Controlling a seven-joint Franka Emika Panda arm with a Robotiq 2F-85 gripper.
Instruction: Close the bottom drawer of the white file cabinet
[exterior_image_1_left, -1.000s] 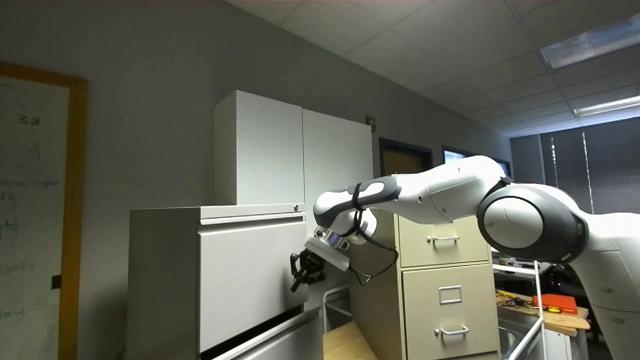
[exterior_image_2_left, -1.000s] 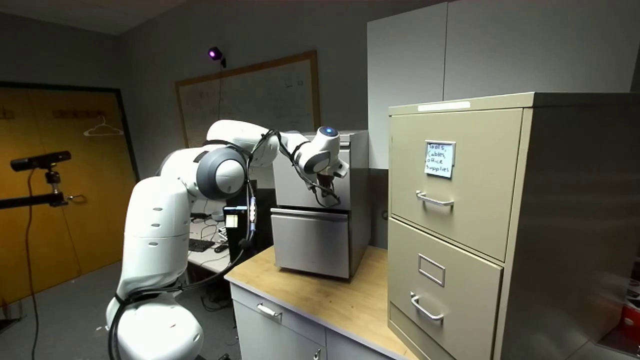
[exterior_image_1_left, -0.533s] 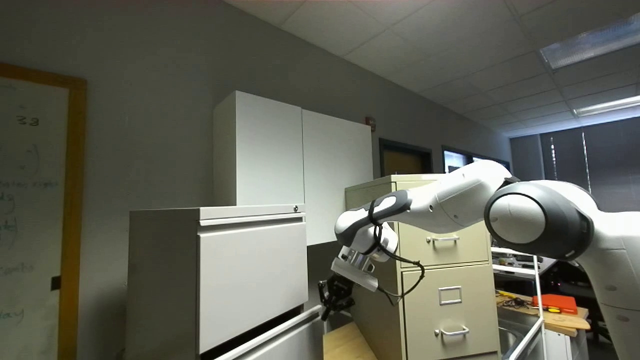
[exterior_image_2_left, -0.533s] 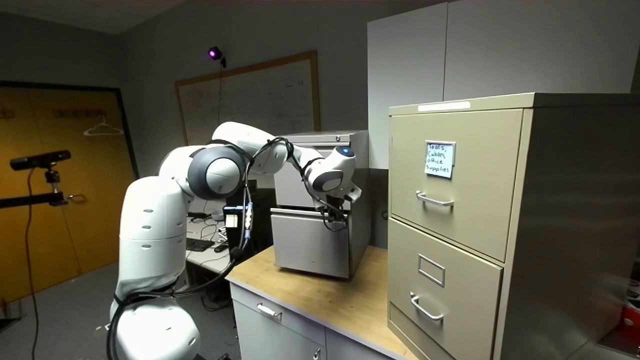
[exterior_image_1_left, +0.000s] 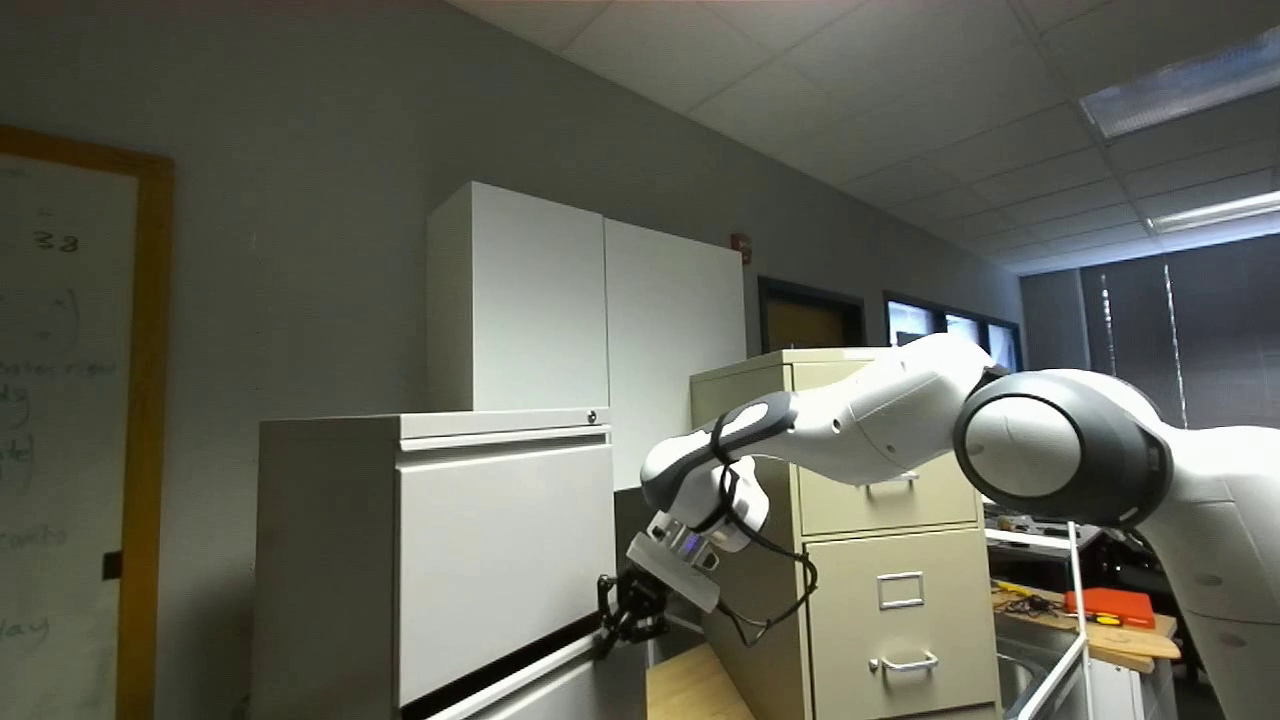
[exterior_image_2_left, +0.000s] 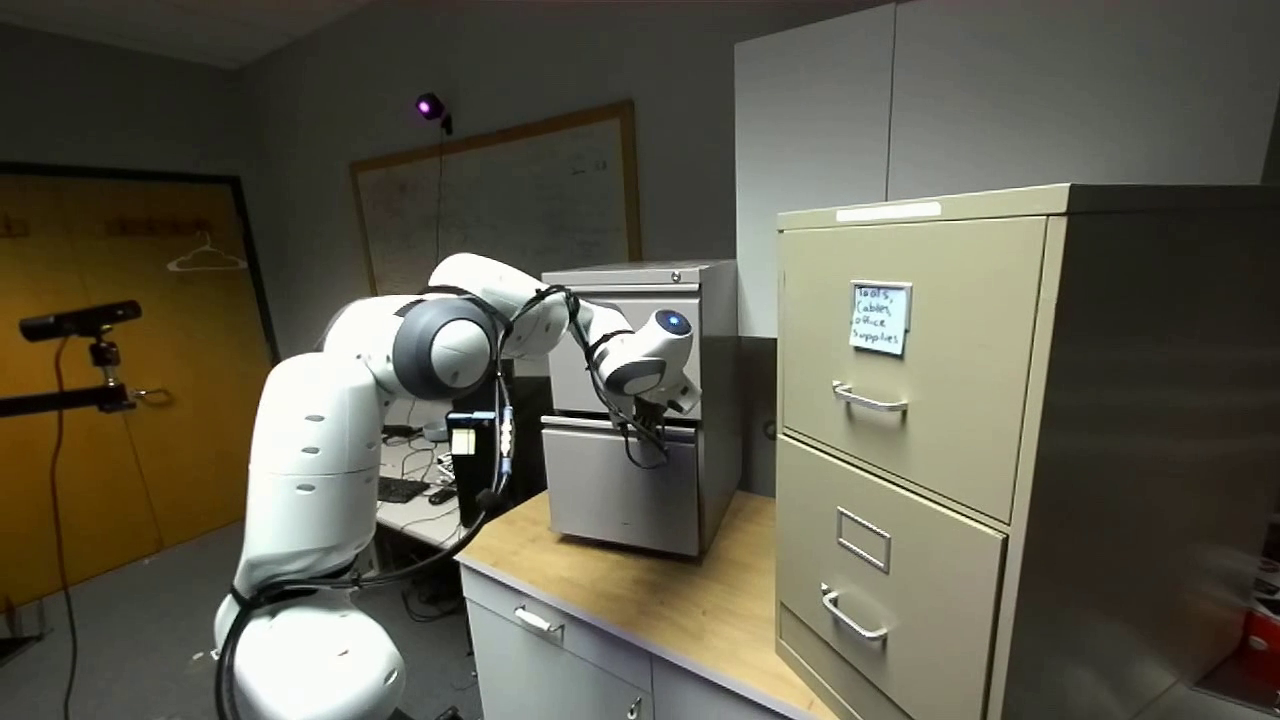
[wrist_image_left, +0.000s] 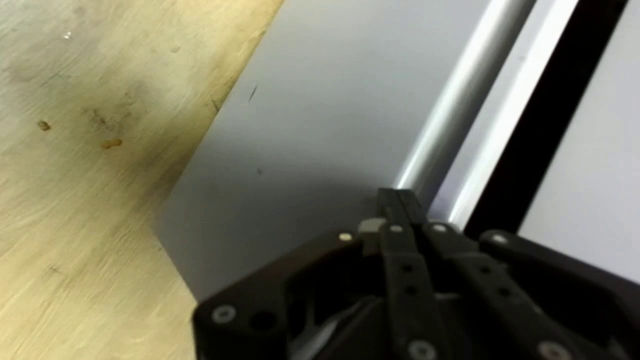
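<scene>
Wrist: closed gripper (wrist_image_left: 402, 200), perhaps touching drawer (wrist_image_left: 310, 145)

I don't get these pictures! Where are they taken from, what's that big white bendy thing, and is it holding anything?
The bendy thing is a robot arm: a machine with joints, like your elbow. Two pictures look from outside it; the close-up looks from its wrist. The white file cabinet stands on a wooden counter, near a beige cabinet. The white one's bottom drawer sticks out a little, leaving a dark gap above. The arm's end effector is closed and holds nothing. It's by the top of that drawer, maybe to push it shut.
</scene>
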